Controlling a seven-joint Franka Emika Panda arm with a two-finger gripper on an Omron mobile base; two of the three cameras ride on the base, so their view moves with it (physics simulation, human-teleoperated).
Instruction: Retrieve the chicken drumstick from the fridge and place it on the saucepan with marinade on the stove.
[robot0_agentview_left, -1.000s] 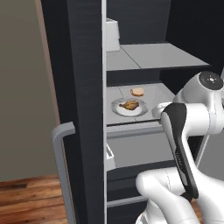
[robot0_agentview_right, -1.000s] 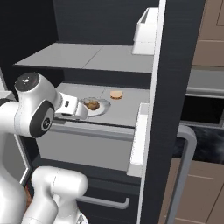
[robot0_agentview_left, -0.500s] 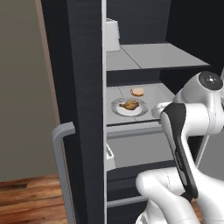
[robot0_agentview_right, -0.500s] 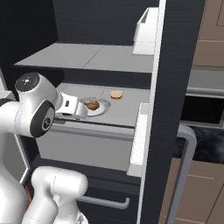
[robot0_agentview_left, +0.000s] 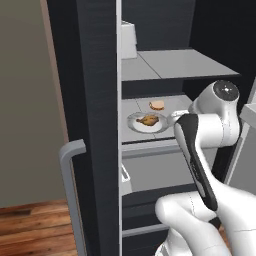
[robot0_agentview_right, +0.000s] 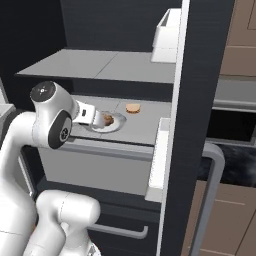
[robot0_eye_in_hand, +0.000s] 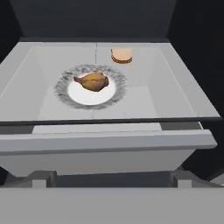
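While the fridge (robot0_agentview_left: 95, 100) stands open in the left base view, the chicken drumstick (robot0_agentview_left: 147, 119) lies on a white plate (robot0_agentview_left: 136, 125) on a grey inner shelf (robot0_agentview_left: 131, 107), with a small round bun (robot0_agentview_left: 157, 105) farther back on the same shelf; the white arm's (robot0_agentview_left: 205, 130) wrist sits just to the right of the plate, hiding the gripper itself. Seen from the right base view, the hand's white end (robot0_agentview_right: 88, 114) reaches the near left rim of the plate (robot0_agentview_right: 114, 125), the drumstick (robot0_agentview_right: 108, 119) showing just beyond it and the bun (robot0_agentview_right: 132, 108) well behind. Looking along the hand, the hand view puts the drumstick (robot0_eye_in_hand: 92, 81) at the plate's (robot0_eye_in_hand: 76, 96) centre, ahead and slightly left, beyond the shelf's front lip (robot0_eye_in_hand: 105, 142), apart from the jaws. Whether the jaws are open or closed cannot be told.
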